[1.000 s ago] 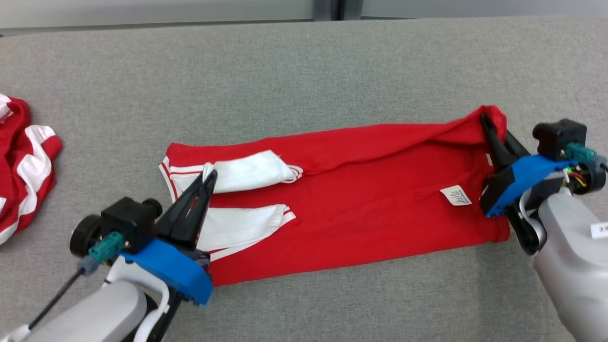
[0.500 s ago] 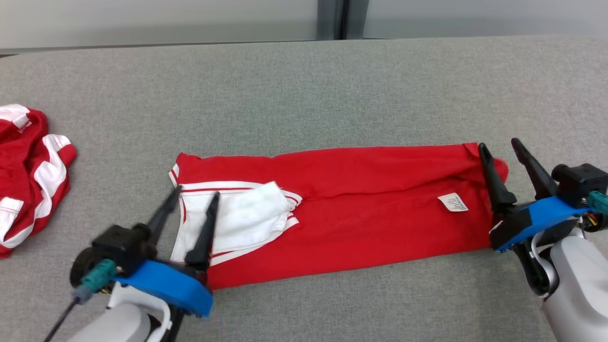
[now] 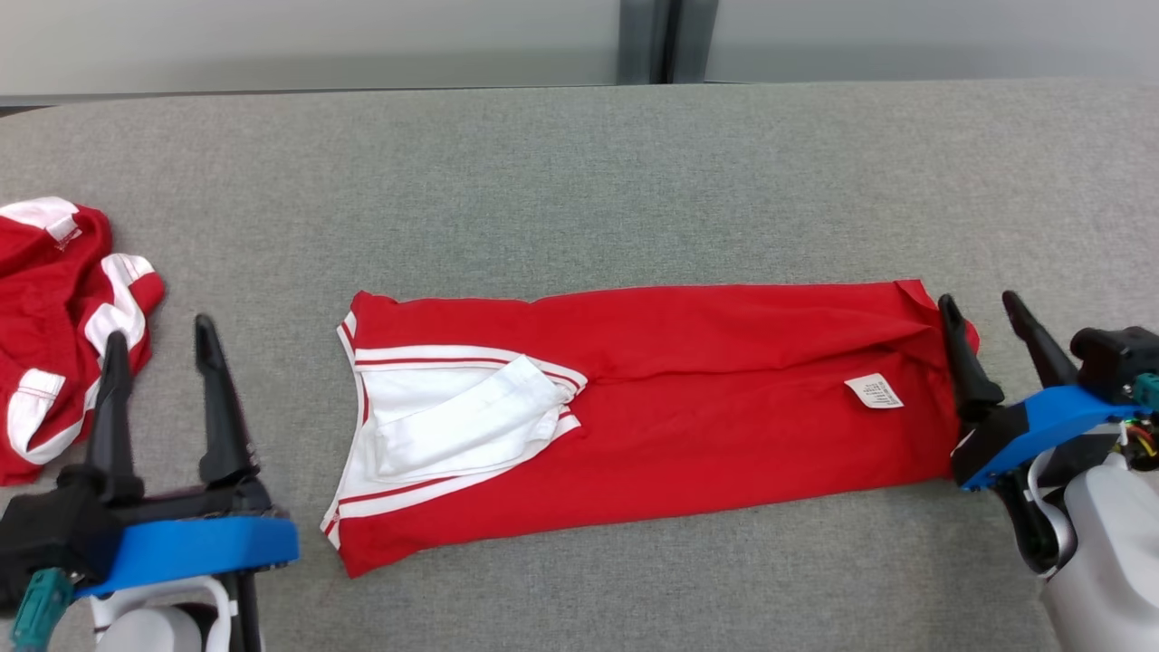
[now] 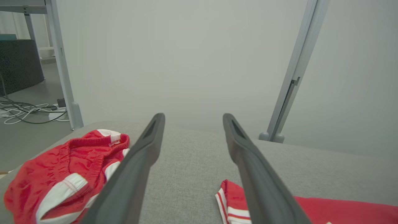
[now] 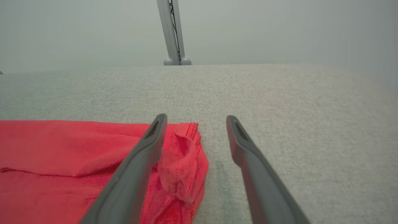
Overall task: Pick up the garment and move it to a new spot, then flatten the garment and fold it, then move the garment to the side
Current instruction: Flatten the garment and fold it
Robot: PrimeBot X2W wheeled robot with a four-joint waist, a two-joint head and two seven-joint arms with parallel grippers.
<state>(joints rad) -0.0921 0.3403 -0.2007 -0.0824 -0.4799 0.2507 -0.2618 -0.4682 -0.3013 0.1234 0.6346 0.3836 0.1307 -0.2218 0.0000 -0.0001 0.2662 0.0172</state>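
Far left sits a crumpled red-white heap (image 3: 63,308), then the left fingers (image 3: 215,407), spread wide and empty. The garment (image 3: 706,398) lies folded in a long strip mid-tabletop (image 3: 579,181). At its right end the right fingers (image 3: 967,367) are wide too, gripping nothing

Grey cloth-covered table (image 3: 579,181) carrying a folded red garment (image 3: 706,407) and a crumpled heap (image 3: 54,308) of red-and-white cloth.

The garment lies flat across the middle of the table as a long band running left to right, with a lengthwise fold line near its far edge. White sleeves (image 3: 453,421) with red stripes lie on top at its left end, a small white label (image 3: 874,391) sits near its right end, and its far right corner is slightly rumpled. The heap lies bunched at the table's left edge, well apart from the garment, with grey weave between them.
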